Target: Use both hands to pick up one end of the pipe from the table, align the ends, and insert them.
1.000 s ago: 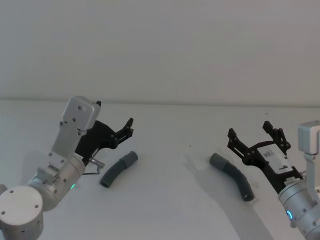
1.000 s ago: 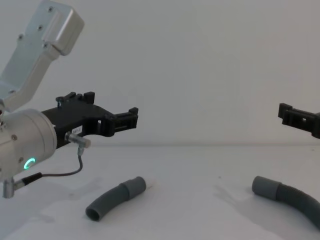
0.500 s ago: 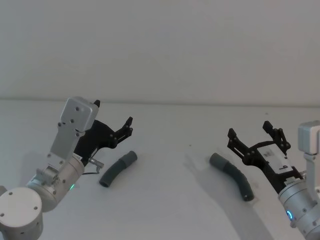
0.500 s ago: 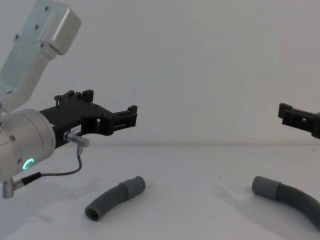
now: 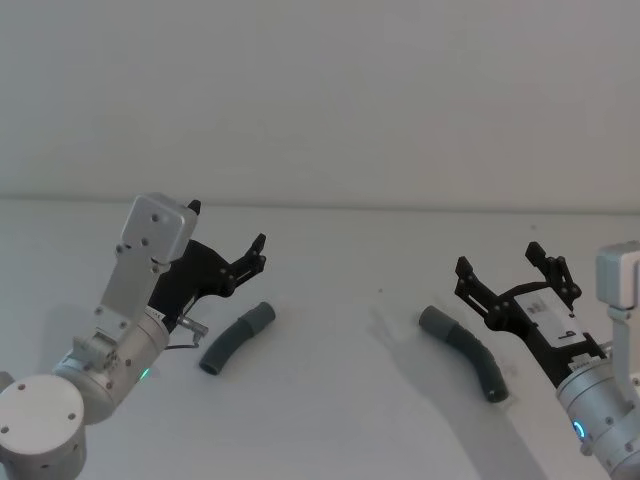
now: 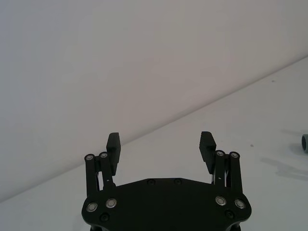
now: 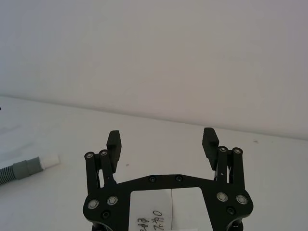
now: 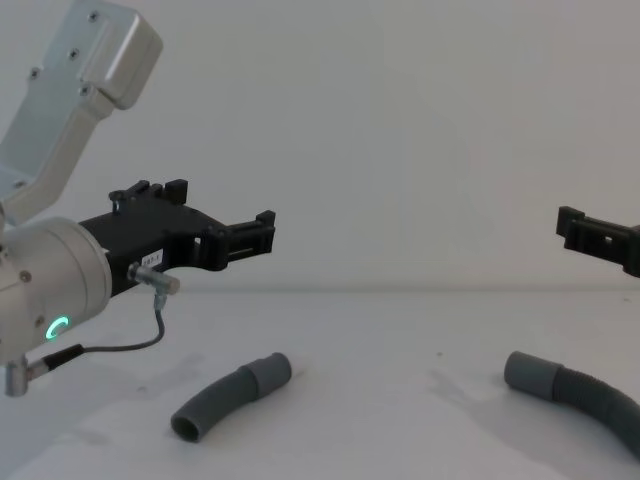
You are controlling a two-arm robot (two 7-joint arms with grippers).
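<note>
**Change:** against a second ago, the left gripper [image 6: 160,144] is standing very slightly higher in the chest view. The right gripper [image 7: 162,139] and both pipe pieces are lying where they were.

**Item 1, left arm** [image 5: 110,345]: silver, nearest on the robot's left, and its green ring light [image 8: 57,326] is glowing.

**Item 2, right arm** [image 5: 605,400]: silver, nearest on the robot's right.

**Item 3, elbow tube** [image 5: 236,338]: dark grey, short and curved, lying flat on the table [image 5: 340,410], left of centre. Its plain open end is pointing back toward the robot. Its stepped collar [image 8: 268,371] is pointing away and toward the middle.

**Item 4, ribbed hose** [image 5: 468,352]: dark grey, lying flat, right of centre and well apart from the elbow tube. Its smooth cuff [image 8: 527,372] is facing the middle of the table.

**Item 5, left gripper:** hanging in the air just beyond and to the left of the elbow tube, touching nothing. Its black fingers are spread wide with nothing between them.

**Item 6, right gripper:** hovering above the table just to the right of the ribbed hose, clear of it. Its fingers are likewise spread wide and are carrying nothing.

**Item 7, wall** [image 5: 320,100]: plain and pale, rising behind the table's far edge.
</note>
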